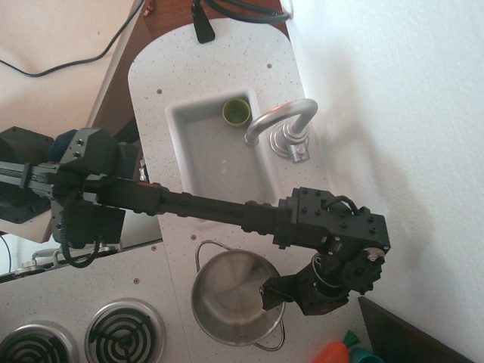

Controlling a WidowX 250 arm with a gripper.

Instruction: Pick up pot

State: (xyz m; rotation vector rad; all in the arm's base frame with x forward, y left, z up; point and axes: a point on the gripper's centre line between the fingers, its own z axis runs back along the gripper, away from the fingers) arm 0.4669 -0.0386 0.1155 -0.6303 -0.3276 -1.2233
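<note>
Overhead view of a toy kitchen counter (219, 60). The pot (233, 297), a wide shiny steel vessel with thin wire loop handles, stands upright on the counter just below the sink (185, 162) and to the right of the two stove coils (125, 331). The arm reaches across from the left so that its gripper (270, 296) sits at the pot's right rim, apparently placed to pinch the thin wall rather than span the whole vessel; whether the jaws have closed on the rim cannot be told. A small green cup (236, 112) rests in the sink's far corner beside the faucet (281, 125), well apart from the pot. An orange toy (333, 352) lies at the bottom edge.
</note>
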